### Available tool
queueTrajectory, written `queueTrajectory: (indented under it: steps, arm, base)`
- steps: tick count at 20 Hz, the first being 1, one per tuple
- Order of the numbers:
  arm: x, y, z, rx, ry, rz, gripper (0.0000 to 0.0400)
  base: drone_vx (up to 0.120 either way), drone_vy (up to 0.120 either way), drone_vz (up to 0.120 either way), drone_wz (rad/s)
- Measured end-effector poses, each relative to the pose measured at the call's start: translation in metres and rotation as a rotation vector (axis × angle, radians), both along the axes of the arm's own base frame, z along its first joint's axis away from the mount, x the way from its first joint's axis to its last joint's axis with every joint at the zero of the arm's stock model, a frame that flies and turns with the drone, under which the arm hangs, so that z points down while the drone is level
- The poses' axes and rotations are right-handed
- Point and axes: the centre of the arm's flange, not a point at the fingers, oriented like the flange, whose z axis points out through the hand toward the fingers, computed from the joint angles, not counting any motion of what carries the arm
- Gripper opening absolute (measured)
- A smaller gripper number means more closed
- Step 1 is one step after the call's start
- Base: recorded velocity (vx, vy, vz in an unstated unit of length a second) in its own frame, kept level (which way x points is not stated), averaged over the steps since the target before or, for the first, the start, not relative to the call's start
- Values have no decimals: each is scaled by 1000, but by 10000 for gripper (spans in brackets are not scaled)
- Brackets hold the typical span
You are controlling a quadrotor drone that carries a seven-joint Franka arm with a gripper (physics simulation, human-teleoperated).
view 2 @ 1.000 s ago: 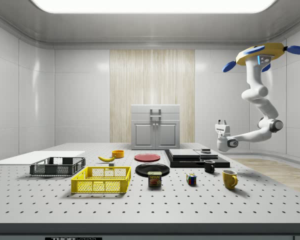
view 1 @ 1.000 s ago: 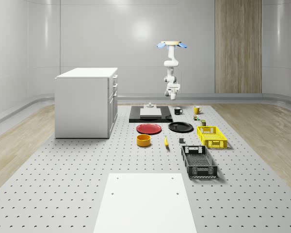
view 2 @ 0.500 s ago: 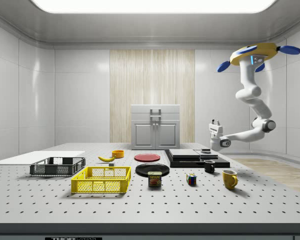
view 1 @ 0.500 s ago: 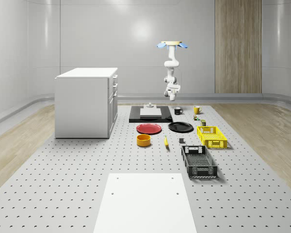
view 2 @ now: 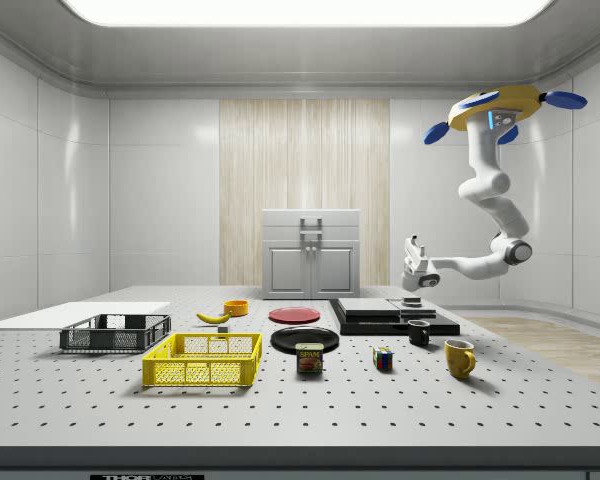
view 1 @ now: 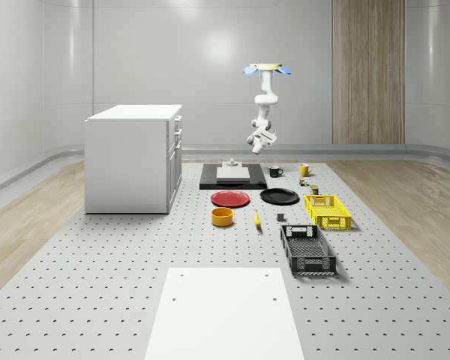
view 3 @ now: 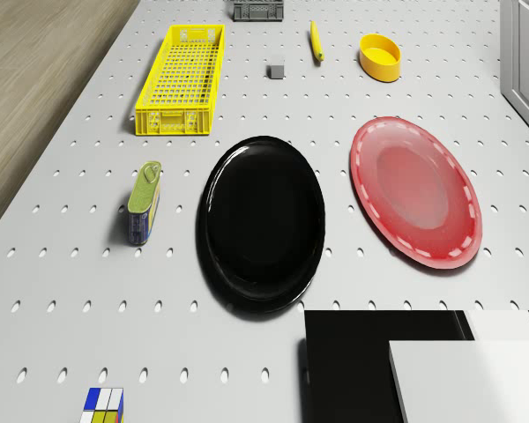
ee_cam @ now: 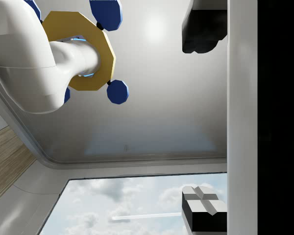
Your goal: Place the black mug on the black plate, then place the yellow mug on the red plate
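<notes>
Above the table's far edge: drone [view 2: 507, 102] hovering
Gripper [view 2: 412, 247]: raised (pointing upward), fingers [ee_cam: 203, 210] apart, holding nothing
Black mug [view 2: 419, 332]: on table [view 1: 97, 285]

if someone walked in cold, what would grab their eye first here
Probably the drone hovering high near the side view's right, its white arm bent so the gripper hangs above the black mug. Next, the red plate and black plate lying side by side on the pegboard table.

Overhead and side cameras distant — both share table [view 1: 135, 277]
</notes>
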Motion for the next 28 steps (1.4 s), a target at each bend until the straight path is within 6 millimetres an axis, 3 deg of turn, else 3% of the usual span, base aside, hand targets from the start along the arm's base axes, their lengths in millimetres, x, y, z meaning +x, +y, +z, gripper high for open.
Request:
queueTrajectory:
  steps: [3,6,10,14,20,28]
  arm:
    - [1,24,-30,-387,-1,-13,400]
    - [2,36,-77,-883,0,-30,400]
    - [4,16,-137,-1537,0,-55,400]
    - [5,-18,-166,-1983,2,-69,400]
    - [5,-47,-176,-2295,4,-73,400]
    - [5,-59,-178,-2419,5,-72,400]
  base:
    - [120,0,-107,0]
    - [120,0,-120,0]
    - [120,0,-120,0]
    - [60,0,-120,0]
    - [0,0,-120,0]
    - [-120,0,-120,0]
